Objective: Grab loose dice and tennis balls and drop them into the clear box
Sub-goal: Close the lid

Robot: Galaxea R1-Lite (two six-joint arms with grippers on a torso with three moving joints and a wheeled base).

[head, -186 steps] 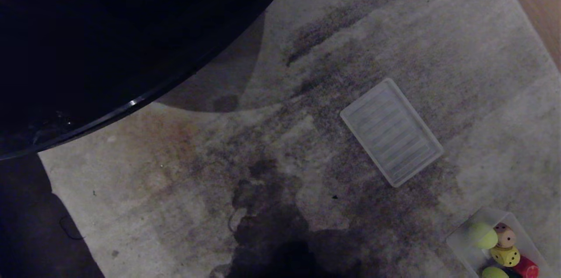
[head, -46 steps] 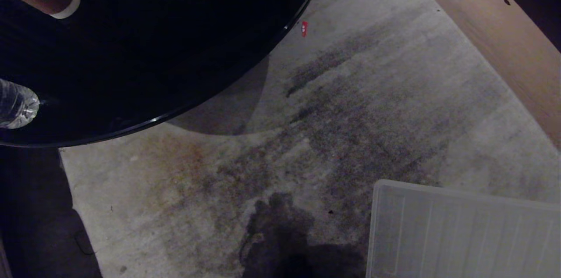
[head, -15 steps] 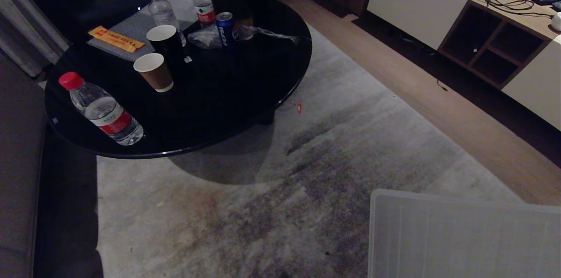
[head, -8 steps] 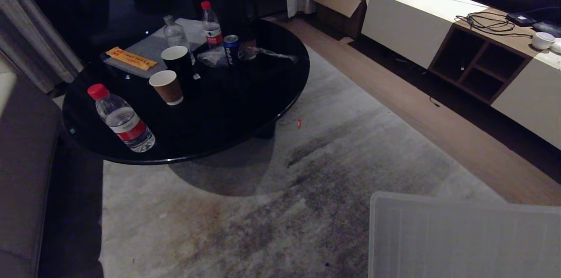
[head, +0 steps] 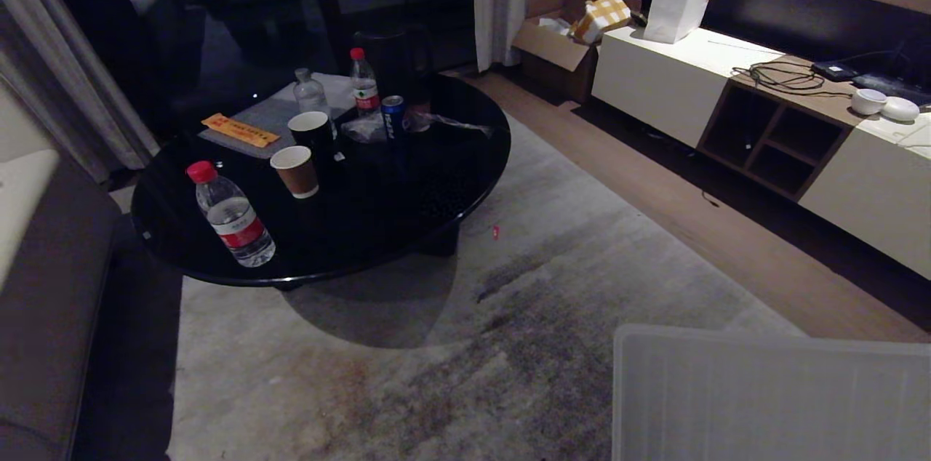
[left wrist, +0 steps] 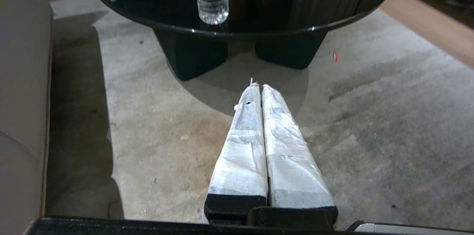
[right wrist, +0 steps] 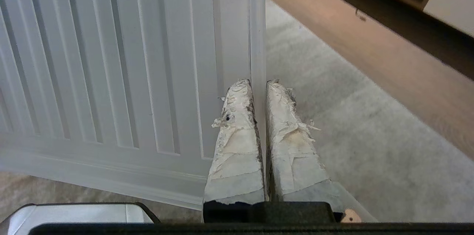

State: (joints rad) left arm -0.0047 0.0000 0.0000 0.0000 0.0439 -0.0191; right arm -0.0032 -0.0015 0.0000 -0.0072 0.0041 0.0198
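We hold the ribbed clear lid (right wrist: 122, 60) by its rim in our right pincer (right wrist: 259, 83), the two taped fingers (right wrist: 237, 142) pinching the raised edge between them. In the head view the lid fills the lower right corner, lifted flat above the rug (head: 451, 345), and it hides whatever lies beneath it. Our left pincer (left wrist: 258, 86) hangs over the rug with its wrapped fingers pressed together on nothing, pointing toward the base of the round black counter (head: 436, 177).

We can see no dice, no tennis balls and no clear box in any view, so we cannot tell where they are.

On the counter stand a water bottle (head: 231, 215) with a red cap near the front edge, two paper cups (head: 296, 170), a blue can (head: 393, 116) and two more bottles farther back. A small red scrap (head: 496, 231) lies on the rug just beside the counter. A sofa (head: 51, 286) runs along the left, and a low white cabinet (head: 662, 83) stands along the right wall beyond a strip of wooden floor.
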